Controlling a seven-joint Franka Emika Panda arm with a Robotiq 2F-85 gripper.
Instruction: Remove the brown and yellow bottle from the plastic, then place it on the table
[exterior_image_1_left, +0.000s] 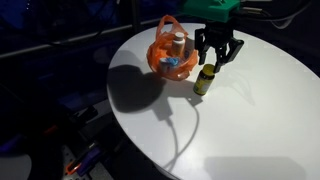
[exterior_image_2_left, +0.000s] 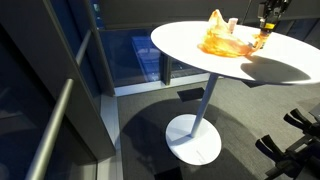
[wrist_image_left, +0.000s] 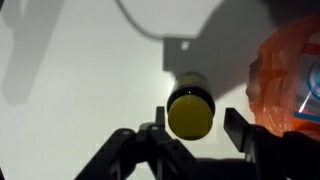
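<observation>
Right now the end effector (exterior_image_1_left: 219, 56) hangs just above the brown and yellow bottle (exterior_image_1_left: 203, 80) with its jaws spread wide; in the wrist view the two fingers (wrist_image_left: 243, 128) stand clear on either side of the yellow cap (wrist_image_left: 190, 116), with bare white showing between each finger and the cap, so it holds nothing. The bottle stands upright on the table (exterior_image_1_left: 250, 120), outside the plastic bag (exterior_image_1_left: 160, 55) and just beside it, apart from the bag's wall as far as the wrist view shows. Judging from that, the main work looks done: the bottle is out of the plastic and rests on its own base on the table. What seems left is only for the arm to lift away without knocking the bottle, since the open fingers bracket its top closely. Counting what is visible: one end effector, one brown and yellow bottle, one orange translucent plastic bag with loop handles, one paler bottle (exterior_image_1_left: 178, 42) with a light cap inside that bag, and one round white table carrying them all; a blue-white patch shows low on the bag's front, though whether it is print or another item I cannot tell
</observation>
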